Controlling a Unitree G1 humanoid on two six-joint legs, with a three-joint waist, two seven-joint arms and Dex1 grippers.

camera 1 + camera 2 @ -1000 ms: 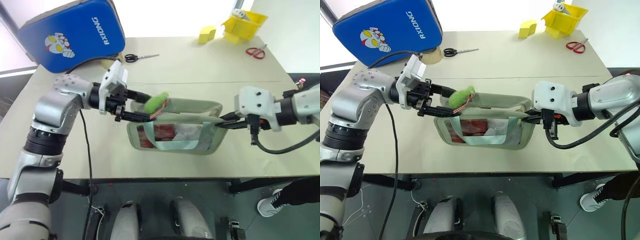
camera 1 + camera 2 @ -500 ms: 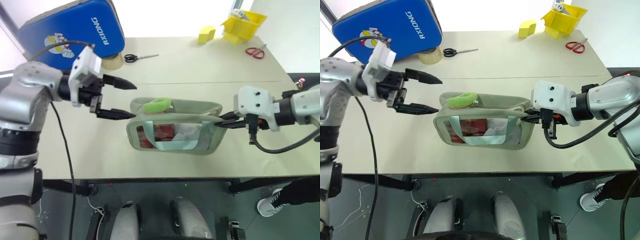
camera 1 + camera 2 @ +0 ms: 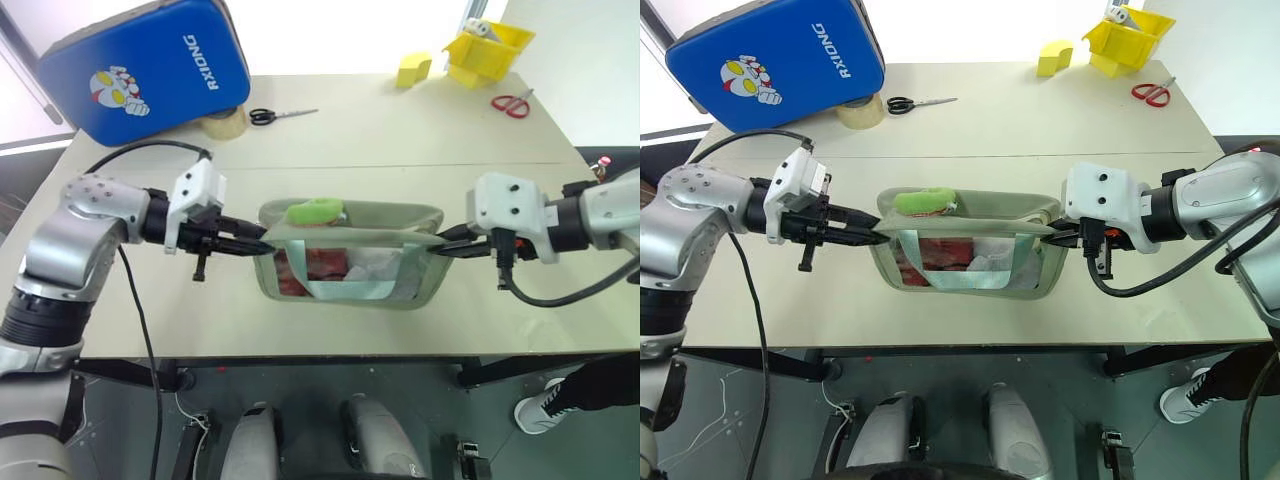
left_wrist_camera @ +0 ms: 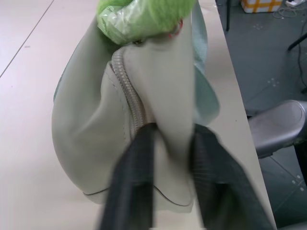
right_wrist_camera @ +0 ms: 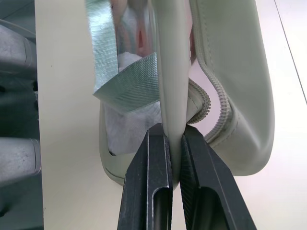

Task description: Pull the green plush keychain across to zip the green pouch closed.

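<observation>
The green pouch (image 3: 390,212) lies on the table in front of me, stretched between both grippers, with red and white contents behind its clear window. The green plush keychain (image 3: 315,211) rests on the pouch's top edge near its left end, at the end of the zipper (image 4: 128,91). My left gripper (image 3: 262,246) is shut on the pouch's left end, just below and left of the keychain; fabric sits between its fingers (image 4: 139,158). My right gripper (image 3: 445,243) is shut on the pouch's right rim (image 5: 172,86), beside a teal strap (image 5: 129,81).
A big blue case (image 3: 140,65) stands at the back left, with a tape roll (image 3: 222,124) and black scissors (image 3: 280,115) beside it. At the back right are a yellow block (image 3: 413,68), a yellow bin (image 3: 487,48) and red scissors (image 3: 512,103).
My left gripper let go of the keychain, drew back to the left open, then returned lower and shut on the pouch's left end. The keychain now lies on the pouch. The right arm stayed still.
</observation>
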